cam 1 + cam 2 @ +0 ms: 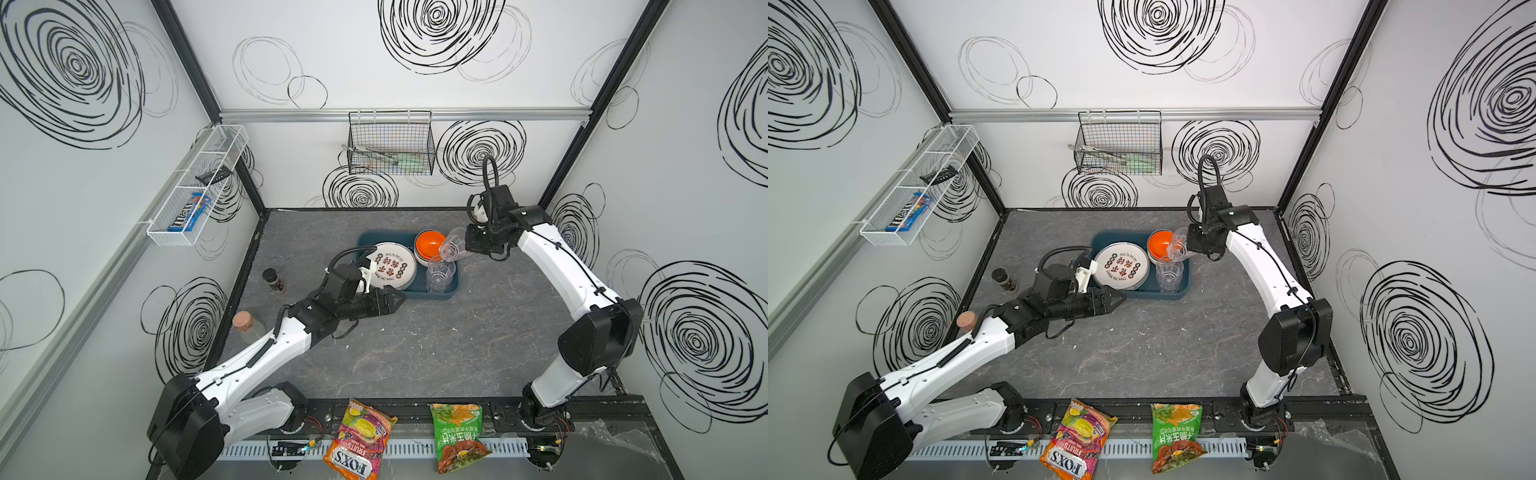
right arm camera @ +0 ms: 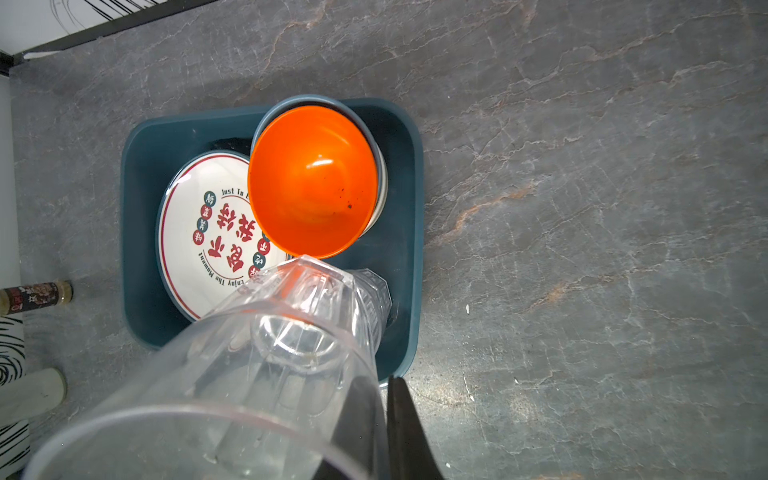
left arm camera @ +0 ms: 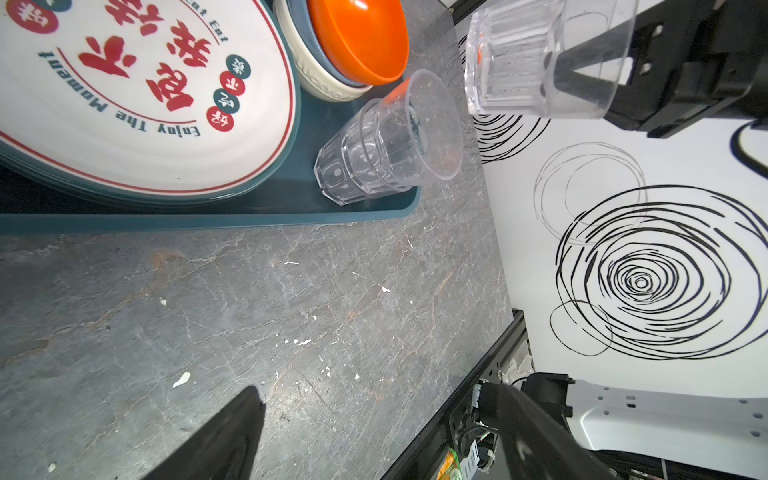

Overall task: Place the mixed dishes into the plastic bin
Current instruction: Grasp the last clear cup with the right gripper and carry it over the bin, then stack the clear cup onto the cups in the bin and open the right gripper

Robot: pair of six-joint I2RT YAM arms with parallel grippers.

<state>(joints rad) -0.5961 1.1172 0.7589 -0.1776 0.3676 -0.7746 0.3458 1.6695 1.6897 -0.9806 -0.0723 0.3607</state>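
Note:
The dark teal plastic bin (image 1: 409, 294) (image 2: 141, 174) sits mid-table. Inside it lie a stack of white plates (image 1: 392, 266) with red characters, an orange bowl (image 1: 430, 244) nested in blue and cream bowls, and an upright clear faceted cup (image 1: 439, 274) (image 3: 374, 153). My right gripper (image 2: 380, 415) is shut on the rim wall of a second clear cup (image 1: 454, 245) (image 2: 249, 365), held tilted above the bin's right side, over the standing cup. My left gripper (image 1: 398, 302) (image 3: 374, 399) hovers open and empty over the table just in front of the bin's near edge.
A dark-capped spice jar (image 1: 273, 280) and a cork-topped jar (image 1: 245, 322) stand by the left wall. Two snack bags (image 1: 361, 440) (image 1: 457, 436) lie on the front rail. A black wire basket (image 1: 390, 145) and a white mesh basket (image 1: 195, 187) hang on the walls.

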